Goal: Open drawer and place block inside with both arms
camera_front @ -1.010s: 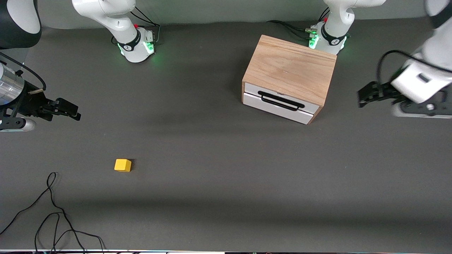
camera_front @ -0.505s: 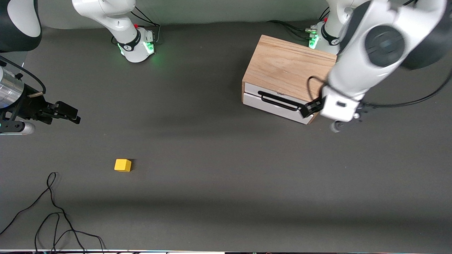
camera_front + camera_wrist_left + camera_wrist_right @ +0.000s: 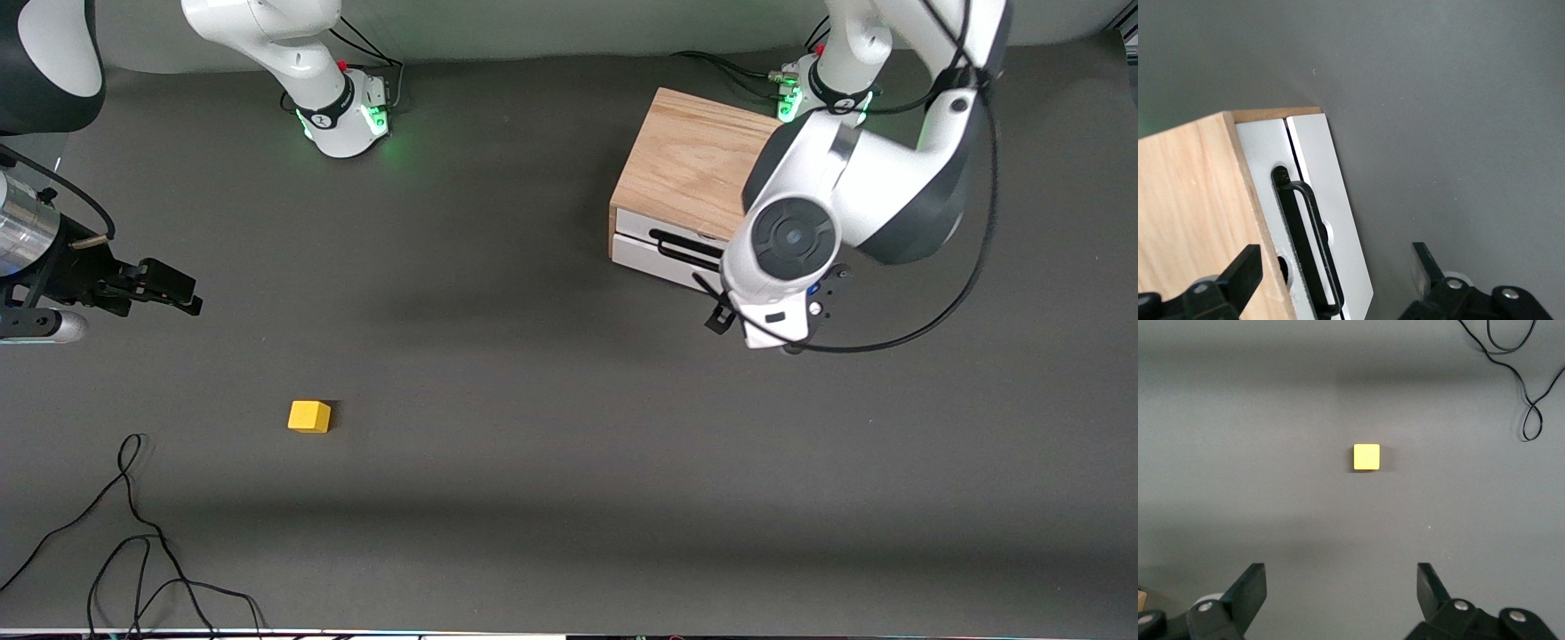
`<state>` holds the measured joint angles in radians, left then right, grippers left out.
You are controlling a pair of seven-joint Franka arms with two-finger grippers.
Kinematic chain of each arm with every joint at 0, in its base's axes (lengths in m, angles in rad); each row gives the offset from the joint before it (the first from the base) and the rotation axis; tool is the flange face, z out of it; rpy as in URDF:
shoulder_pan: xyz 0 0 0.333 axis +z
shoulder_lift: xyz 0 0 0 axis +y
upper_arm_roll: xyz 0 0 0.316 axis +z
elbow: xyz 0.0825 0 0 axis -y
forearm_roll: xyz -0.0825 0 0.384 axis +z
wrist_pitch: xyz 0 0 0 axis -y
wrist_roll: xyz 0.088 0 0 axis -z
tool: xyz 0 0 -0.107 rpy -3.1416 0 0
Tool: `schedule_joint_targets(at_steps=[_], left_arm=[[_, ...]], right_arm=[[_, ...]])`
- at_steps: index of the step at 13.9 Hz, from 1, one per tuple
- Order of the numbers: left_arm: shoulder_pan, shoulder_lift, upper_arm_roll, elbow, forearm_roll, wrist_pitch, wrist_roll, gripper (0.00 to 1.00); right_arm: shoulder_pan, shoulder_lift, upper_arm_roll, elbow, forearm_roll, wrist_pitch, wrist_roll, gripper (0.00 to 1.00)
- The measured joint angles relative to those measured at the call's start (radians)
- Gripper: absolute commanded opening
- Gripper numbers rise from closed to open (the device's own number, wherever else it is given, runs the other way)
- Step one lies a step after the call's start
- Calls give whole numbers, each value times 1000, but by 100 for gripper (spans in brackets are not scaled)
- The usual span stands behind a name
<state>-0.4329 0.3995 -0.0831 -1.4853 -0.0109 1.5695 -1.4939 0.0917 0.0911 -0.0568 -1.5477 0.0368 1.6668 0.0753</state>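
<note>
The light wooden box (image 3: 698, 164) stands near the left arm's base. Its white drawer front (image 3: 653, 256) with black bar handle (image 3: 685, 251) looks shut. My left gripper (image 3: 725, 311) is open and hangs over the drawer front's end. In the left wrist view the handle (image 3: 1305, 247) lies between its spread fingers (image 3: 1245, 273), untouched. The yellow block (image 3: 309, 416) sits on the table toward the right arm's end. My right gripper (image 3: 182, 292) is open and empty, away from the block. The right wrist view shows the block (image 3: 1367, 457) ahead of its open gripper (image 3: 1341, 590).
A loose black cable (image 3: 133, 533) curls on the grey table at the near corner at the right arm's end, also in the right wrist view (image 3: 1528, 380). Both arm bases (image 3: 342, 116) stand along the table edge farthest from the camera.
My left arm has swung in from the left arm's end of the table to over the drawer front. My right gripper has barely moved. The block and box are unmoved.
</note>
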Motion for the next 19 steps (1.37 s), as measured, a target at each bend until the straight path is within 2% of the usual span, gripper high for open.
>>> schedule_joint_targets(at_steps=[7,15,19], left_arm=[[-21,59,0,-74,-1,3,-62,99],[-22,153,0,-91,-39,53,-63,99],[-25,162,-1,-126,-45,80,-63,99]], right_arm=[[0,1,0,4,0,0,0,100],[1,3,2,4,0,0,0,100],[1,3,2,4,0,0,0,100]])
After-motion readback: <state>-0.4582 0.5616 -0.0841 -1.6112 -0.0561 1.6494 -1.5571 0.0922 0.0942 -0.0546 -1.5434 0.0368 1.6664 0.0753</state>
